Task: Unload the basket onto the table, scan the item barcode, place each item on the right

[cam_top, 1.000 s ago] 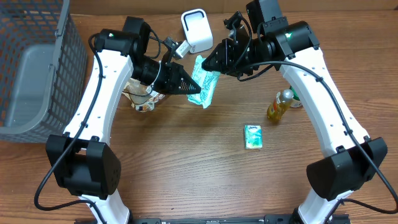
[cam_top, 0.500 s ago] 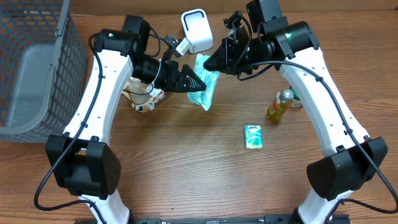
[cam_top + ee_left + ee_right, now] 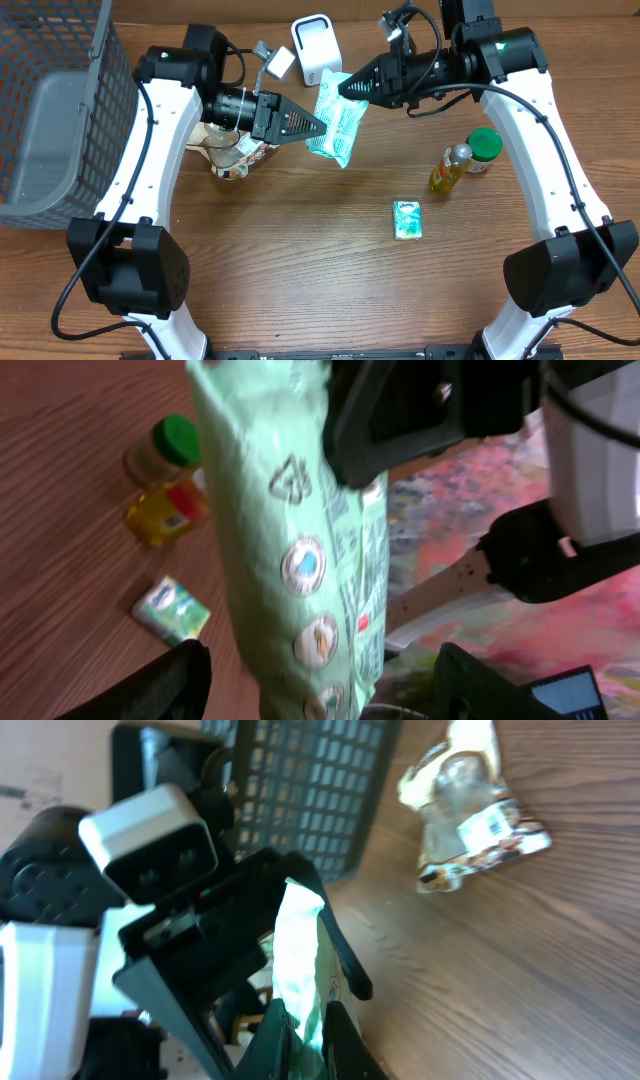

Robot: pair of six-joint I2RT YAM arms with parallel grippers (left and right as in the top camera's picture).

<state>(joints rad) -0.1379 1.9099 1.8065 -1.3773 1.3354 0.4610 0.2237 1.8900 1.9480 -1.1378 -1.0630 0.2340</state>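
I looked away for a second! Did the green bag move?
Yes. The green bag shifted slightly right and farther back, its top now beside the white scanner instead of below it.

Pale green printed packet [image 3: 335, 130] hangs upright, aloft.

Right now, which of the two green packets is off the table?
The big mint-green bag, pinched by the right gripper; the small green packet lies flat on the table.

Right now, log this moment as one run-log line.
right gripper: shut on green packet | left gripper: open, packet between its fingers | scanner: on table behind packet
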